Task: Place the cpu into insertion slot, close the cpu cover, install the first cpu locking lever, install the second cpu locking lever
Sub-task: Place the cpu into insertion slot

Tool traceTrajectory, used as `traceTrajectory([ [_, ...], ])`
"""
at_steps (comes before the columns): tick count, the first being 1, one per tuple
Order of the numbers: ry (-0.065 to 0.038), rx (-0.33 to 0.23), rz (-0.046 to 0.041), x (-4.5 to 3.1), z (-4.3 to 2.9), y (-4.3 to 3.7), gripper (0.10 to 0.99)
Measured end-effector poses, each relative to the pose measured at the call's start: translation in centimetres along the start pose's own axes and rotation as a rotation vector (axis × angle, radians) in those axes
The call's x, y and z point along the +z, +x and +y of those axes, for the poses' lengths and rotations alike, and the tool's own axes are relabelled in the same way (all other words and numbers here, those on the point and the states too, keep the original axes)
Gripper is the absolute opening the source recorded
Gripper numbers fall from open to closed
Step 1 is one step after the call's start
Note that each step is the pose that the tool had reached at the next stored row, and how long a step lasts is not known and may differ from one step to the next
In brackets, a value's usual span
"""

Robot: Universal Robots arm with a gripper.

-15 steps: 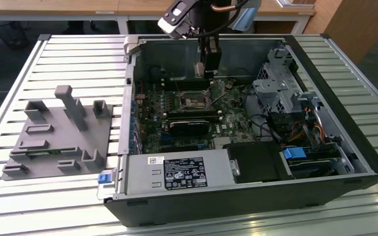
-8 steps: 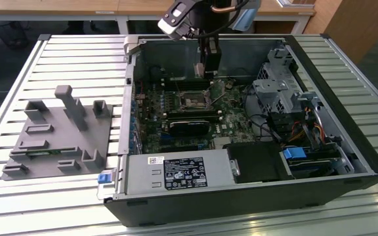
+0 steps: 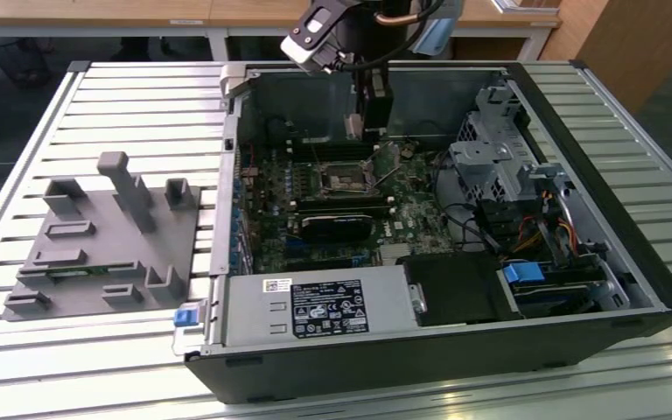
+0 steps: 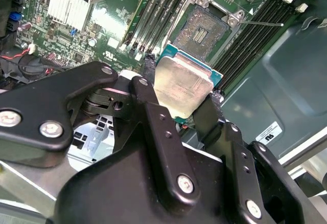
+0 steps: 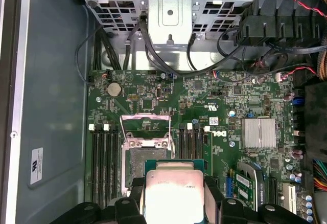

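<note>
My gripper (image 4: 180, 92) is shut on the cpu (image 4: 185, 83), a flat square chip with a dull silver top and a green edge, held by two opposite sides between the black fingers (image 4: 148, 83). In the first wrist view the cpu (image 5: 171, 191) hangs above the motherboard, just short of the insertion slot (image 5: 143, 158), apart from it. The slot's metal cover (image 5: 145, 128) stands raised at its far side, and a thin silver lever (image 4: 261, 23) sticks out beside the insertion slot (image 4: 205, 29). In the exterior view the gripper (image 3: 360, 129) hangs inside the open computer case over the insertion slot (image 3: 342, 179).
Long black memory slots (image 5: 104, 165) flank the socket on both sides. A finned silver heatsink (image 5: 259, 133), a metal drive cage (image 5: 168, 9) and loose cables (image 5: 153, 60) sit around the board. A grey fixture (image 3: 102, 236) stands on the slatted table at the exterior view's left.
</note>
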State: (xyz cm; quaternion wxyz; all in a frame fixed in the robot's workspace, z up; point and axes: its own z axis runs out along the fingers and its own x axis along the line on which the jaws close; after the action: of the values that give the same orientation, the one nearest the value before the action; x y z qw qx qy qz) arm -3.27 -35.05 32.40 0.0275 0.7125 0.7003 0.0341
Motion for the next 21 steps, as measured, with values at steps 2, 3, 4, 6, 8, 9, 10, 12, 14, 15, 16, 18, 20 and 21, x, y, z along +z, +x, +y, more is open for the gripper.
traceTrajectory([
  [2, 0.000, 0.000, -0.0003, 0.06, -0.01, 0.00, 0.541],
  [3, 0.000, 0.000, -0.0003, 0.10, -0.01, 0.00, 0.541],
  [4, 0.000, 0.000, -0.0004, 0.13, -0.01, 0.00, 0.541],
  [6, 0.000, 0.000, -0.0007, 0.19, -0.02, 0.00, 0.541],
  [8, 0.000, 0.000, -0.0010, 0.25, -0.02, 0.00, 0.541],
  [9, 0.000, 0.000, -0.0010, 0.28, -0.03, 0.00, 0.541],
  [10, 0.000, 0.000, -0.0011, 0.31, -0.03, 0.00, 0.541],
  [12, 0.000, 0.000, -0.0012, 0.36, -0.03, -0.01, 0.541],
  [14, 0.000, 0.000, -0.0014, 0.41, -0.04, -0.01, 0.541],
  [15, 0.000, 0.000, -0.0016, 0.44, -0.04, -0.01, 0.541],
  [16, 0.000, 0.000, -0.0017, 0.47, -0.04, -0.01, 0.541],
  [18, 0.000, 0.000, -0.0021, 0.53, -0.05, -0.01, 0.541],
  [20, 0.000, 0.000, -0.0025, 0.59, -0.05, -0.01, 0.541],
  [21, 0.000, 0.000, -0.0028, 0.61, -0.05, -0.01, 0.541],
])
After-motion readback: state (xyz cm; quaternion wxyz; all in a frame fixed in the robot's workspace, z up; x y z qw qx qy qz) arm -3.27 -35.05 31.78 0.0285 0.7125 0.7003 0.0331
